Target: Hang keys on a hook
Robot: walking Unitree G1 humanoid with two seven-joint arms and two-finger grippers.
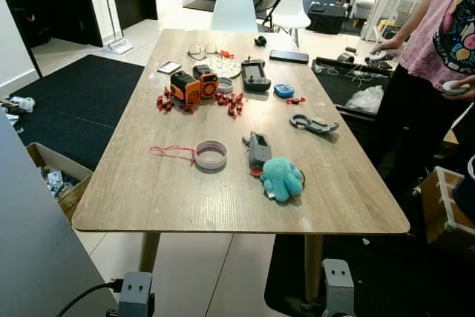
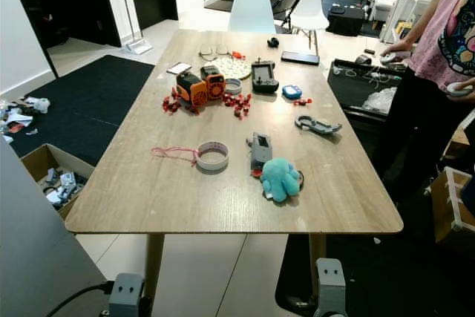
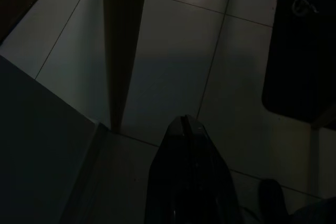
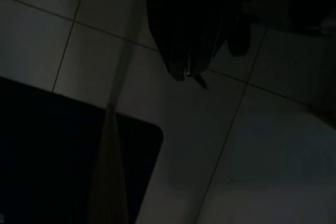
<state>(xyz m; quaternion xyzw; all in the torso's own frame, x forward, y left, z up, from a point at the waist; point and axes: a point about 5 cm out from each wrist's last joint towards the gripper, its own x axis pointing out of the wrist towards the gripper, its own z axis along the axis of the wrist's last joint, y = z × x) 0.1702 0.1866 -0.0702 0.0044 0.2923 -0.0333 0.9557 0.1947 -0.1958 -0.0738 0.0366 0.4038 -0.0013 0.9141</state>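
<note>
Both my arms hang idle below the table's near edge. My left gripper (image 3: 185,121) points down at pale floor tiles with its two black fingers pressed together, beside a table leg (image 3: 123,51). My right gripper (image 4: 187,73) likewise has its fingers closed on nothing, over tiles and the corner of a dark rug (image 4: 68,156). Up and ahead of both hands lies the wooden table (image 1: 148,198). Nearest to my right hand on it is a teal plush octopus (image 1: 282,177) and, touching it on the far side, a small grey fob (image 1: 258,149) that may be the keys, though I cannot tell for sure. Closer to my left hand sits a roll of tape (image 1: 211,154) with a pink string (image 1: 169,151) trailing from it. Farther out rest a grey carabiner-like clip (image 1: 313,123), an orange toy (image 1: 194,85) among scattered red pieces, and a black controller (image 1: 255,76). A person (image 1: 445,50) stands off beyond my right hand, at the table's side.
</note>
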